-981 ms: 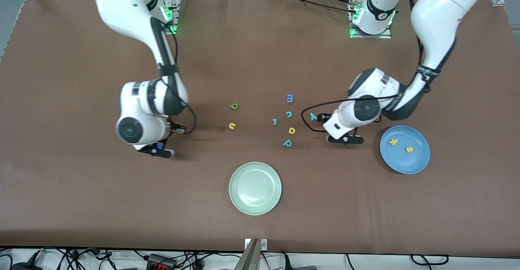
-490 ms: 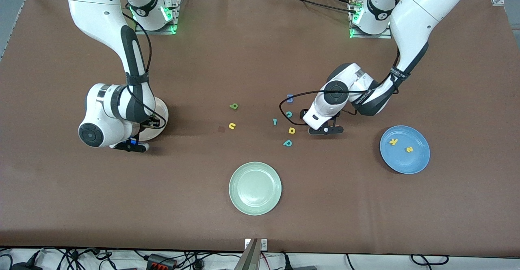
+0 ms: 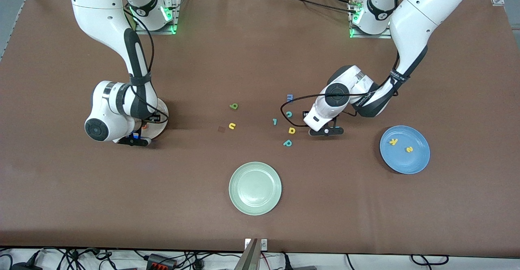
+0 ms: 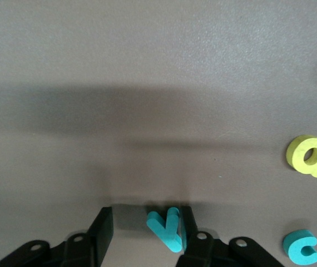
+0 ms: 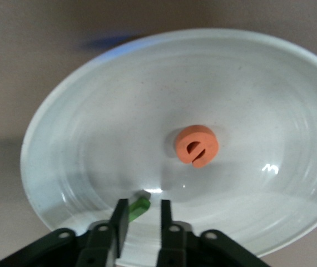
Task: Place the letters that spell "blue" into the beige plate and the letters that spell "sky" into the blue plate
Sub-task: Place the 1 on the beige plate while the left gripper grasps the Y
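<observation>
The teal y (image 4: 167,227) lies on the table between the fingers of my left gripper (image 4: 144,214) (image 3: 325,131). One finger touches it and the other stands apart, so the jaws are open. My right gripper (image 5: 140,203) (image 3: 136,139) is low over the beige plate (image 5: 247,83) (image 3: 163,111). Its fingers are open, and a green straight-bar l (image 5: 139,207) leans on one of them. An orange e (image 5: 196,146) lies in that plate. The green b (image 3: 233,106) and yellow u (image 3: 232,126) sit mid-table. The blue plate (image 3: 422,160) holds the yellow k (image 3: 393,141) and yellow s (image 3: 409,149).
Close to the left gripper lie a teal c (image 3: 289,114) (image 4: 302,247), yellow d (image 3: 291,130) (image 4: 311,156), teal p (image 3: 287,143), blue m (image 3: 289,97) and a small teal letter (image 3: 275,121). A pale green plate (image 3: 255,188) sits nearer the front camera.
The left gripper moved from beside the blue plate onto the teal y, and its jaws narrowed. The right gripper swung over the beige plate and opened off the green bar.
</observation>
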Controlling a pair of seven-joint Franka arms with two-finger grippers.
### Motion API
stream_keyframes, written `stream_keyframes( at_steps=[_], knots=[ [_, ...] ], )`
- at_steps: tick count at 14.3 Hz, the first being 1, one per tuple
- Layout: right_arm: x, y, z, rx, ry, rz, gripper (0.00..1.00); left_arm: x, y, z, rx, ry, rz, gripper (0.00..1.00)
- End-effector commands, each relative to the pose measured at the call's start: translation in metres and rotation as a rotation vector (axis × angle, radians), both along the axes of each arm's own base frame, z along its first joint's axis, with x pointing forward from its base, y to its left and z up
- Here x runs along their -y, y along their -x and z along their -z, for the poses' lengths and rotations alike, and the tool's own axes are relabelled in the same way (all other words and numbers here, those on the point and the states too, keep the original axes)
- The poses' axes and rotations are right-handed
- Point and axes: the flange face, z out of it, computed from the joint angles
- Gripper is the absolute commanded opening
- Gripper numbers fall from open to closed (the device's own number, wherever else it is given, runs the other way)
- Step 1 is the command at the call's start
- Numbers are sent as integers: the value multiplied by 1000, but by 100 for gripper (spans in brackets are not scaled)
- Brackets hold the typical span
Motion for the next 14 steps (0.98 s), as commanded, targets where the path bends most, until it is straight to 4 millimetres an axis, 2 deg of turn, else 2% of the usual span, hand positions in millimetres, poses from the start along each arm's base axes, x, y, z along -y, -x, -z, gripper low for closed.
stream_keyframes(
  at_steps=[1,3,5,6,7,8,10,11,12,14],
  knots=[
    [-22,-13,-37,68,-38,4,100,3,0,2,18,-1,-3,40],
    [-70,-27,-60,133,-17,23,100,4,-1,2,25,7,-3,37],
    [-135,-29,-68,189,17,15,100,6,0,2,25,7,0,22],
    [-163,-27,-69,225,27,8,100,6,0,2,25,7,1,13],
    [-183,-24,-68,254,25,-14,100,5,0,2,25,7,0,9],
    [-200,-22,-65,290,22,-35,100,5,0,2,23,6,2,9],
    [-217,-19,-58,329,12,-85,100,4,-1,1,25,5,0,9],
    [-250,-7,-53,338,-28,-153,100,4,-1,0,25,3,0,8],
    [-270,1,-50,352,-59,-173,100,3,-2,-1,26,3,0,9],
    [-281,4,-46,378,-79,-237,100,-2,-6,-7,32,-1,-5,8]
  ],
)
